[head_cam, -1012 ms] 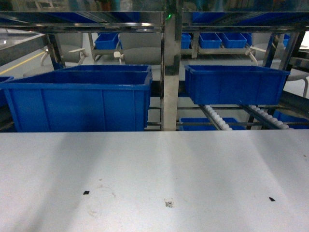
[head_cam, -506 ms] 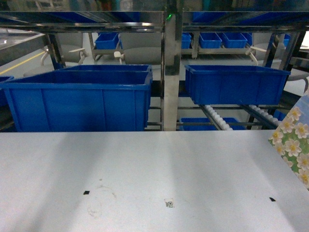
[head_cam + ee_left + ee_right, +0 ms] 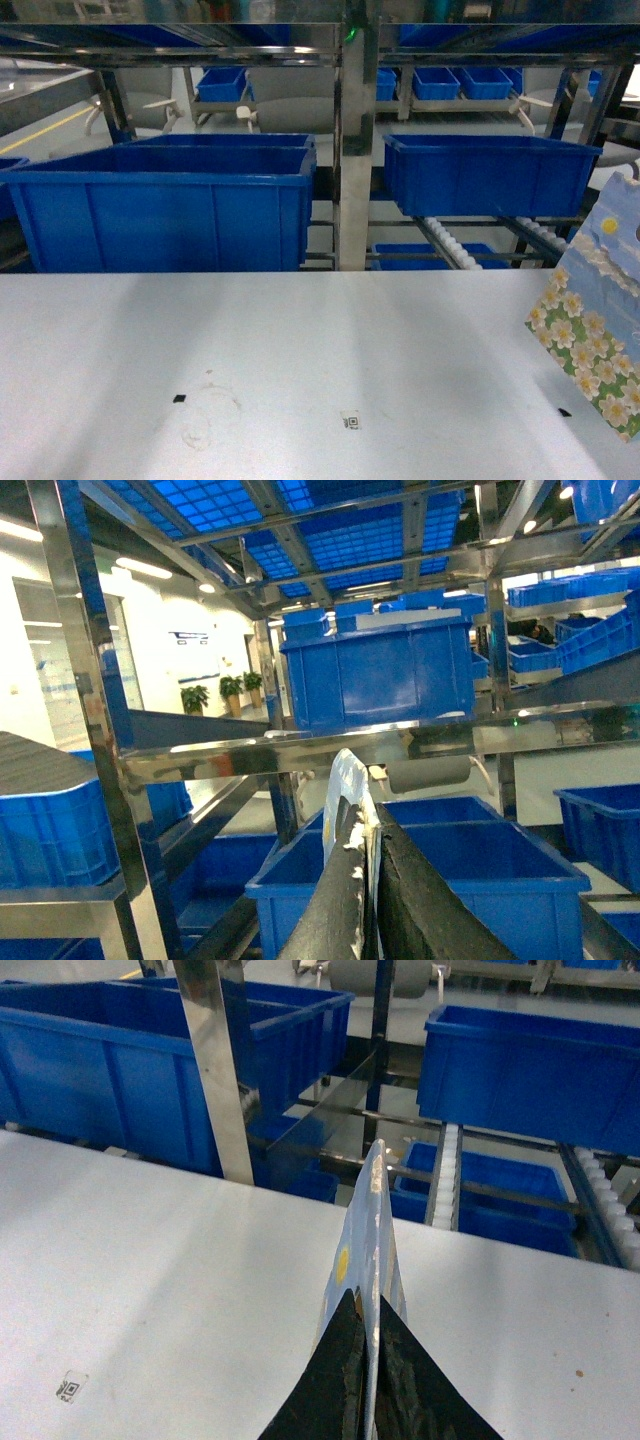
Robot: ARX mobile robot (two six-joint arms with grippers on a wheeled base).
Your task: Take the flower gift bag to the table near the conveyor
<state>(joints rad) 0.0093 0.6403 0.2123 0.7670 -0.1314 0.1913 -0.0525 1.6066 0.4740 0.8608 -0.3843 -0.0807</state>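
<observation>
The flower gift bag (image 3: 595, 320), printed with white blossoms on green under a blue sky, hangs tilted at the head view's right edge, over the white table (image 3: 300, 340). Neither gripper shows in that view. In the right wrist view my right gripper (image 3: 372, 1305) is shut on the bag's thin upper edge (image 3: 372, 1220), above the table (image 3: 150, 1250). The conveyor (image 3: 450, 243), with its white rollers (image 3: 445, 1175), stands behind the table. My left gripper (image 3: 368, 810) is shut and faces the steel racking; a thin pale strip sticks up at its tips, and what it is I cannot tell.
Big blue bins (image 3: 170, 205) (image 3: 490, 175) sit on the racking just past the table's far edge. A steel post (image 3: 352, 150) rises between them. A small code sticker (image 3: 350, 421) and black specks (image 3: 178, 399) mark the tabletop. More bins (image 3: 375, 670) fill higher shelves.
The bag was out of the head view earlier. It has since come in from the right edge and moved further left over the table.
</observation>
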